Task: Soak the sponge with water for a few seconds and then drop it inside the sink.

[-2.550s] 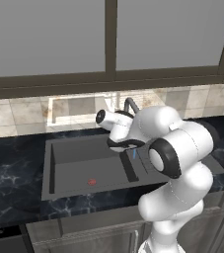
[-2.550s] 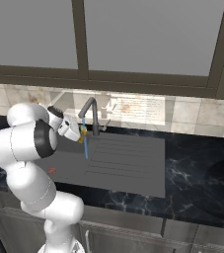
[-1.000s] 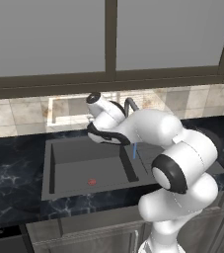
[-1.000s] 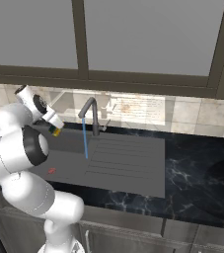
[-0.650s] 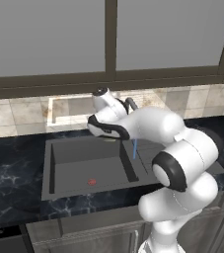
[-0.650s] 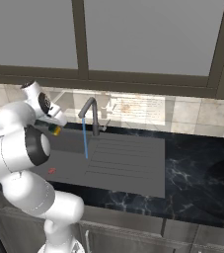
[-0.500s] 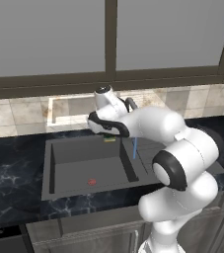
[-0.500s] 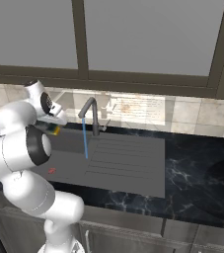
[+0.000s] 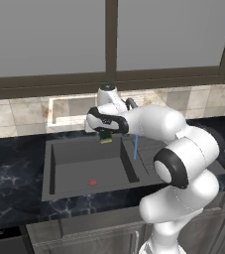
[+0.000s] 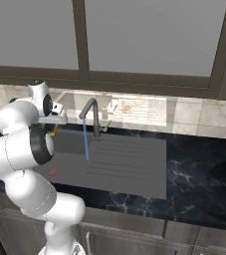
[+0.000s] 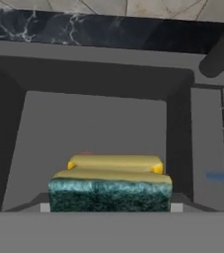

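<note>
Observation: the gripper (image 9: 105, 135) sits at centre frame in the left base view, hanging above the back edge of the sink (image 9: 64, 171). The sponge (image 9: 105, 138) is clamped between the jaws at wide spread, green scouring layer and yellow body both showing beneath the hand. In the hand view the sponge (image 11: 110, 184) lies at lower centre, held crosswise, with the bare basin floor of the sink (image 11: 93, 123) spread out behind it.

The water (image 9: 135, 147) falls as a thin blue line right of centre in the left base view, clearly apart from the sponge and landing by the ribbed drainboard (image 9: 151, 158). In the right base view the water (image 10: 85, 139) drops from the faucet (image 10: 92, 115) at left of centre, while the sponge (image 10: 53, 130) shows as a small yellow scrap at the left edge, beside the arm, away from the stream.

Assessment: the sponge is not under the stream, so the step in hand appears to be the drop into the basin.

Recommendation: release should take place with the sponge wholly over the basin floor, not over the rear rim or the marbled countertop (image 9: 15, 154). The hand view suggests this is satisfied, as basin floor surrounds the sponge on all visible sides. The jaws should open fully and cleanly so the soft block does not cling to one finger. Lowering somewhat before release would limit bounce.
</note>
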